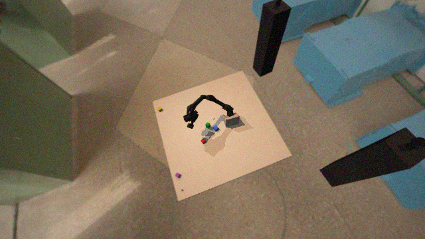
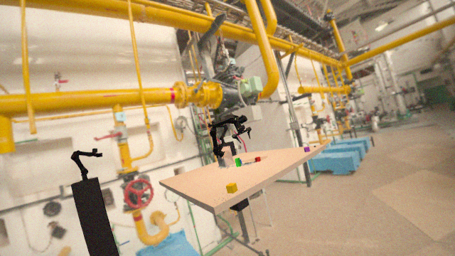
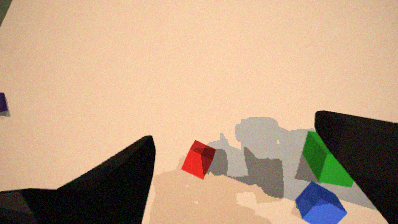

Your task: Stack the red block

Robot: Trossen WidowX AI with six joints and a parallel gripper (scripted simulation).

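The red block point(image 1: 203, 141) point(image 2: 257, 159) point(image 3: 198, 160) lies on the table. The green tower point(image 1: 208, 125) point(image 2: 238, 162) point(image 3: 327, 162) stands upright a short way from it; the right finger covers part of it in the wrist view. It looks taller than a single block. My gripper point(image 1: 190, 122) point(image 2: 244, 136) point(image 3: 233, 131) is open and empty, high above the table. In the wrist view the red block shows between the fingers, nearer the left one, and far below them.
A blue block point(image 1: 216, 128) point(image 2: 240, 161) point(image 3: 321, 204) sits close beside the green tower. A yellow block point(image 1: 160, 109) point(image 2: 232, 188) and a purple block point(image 1: 178, 175) point(image 2: 307, 149) point(image 3: 3, 102) lie near the edge of the table point(image 1: 259, 139) point(image 2: 199, 181), far from the tower.
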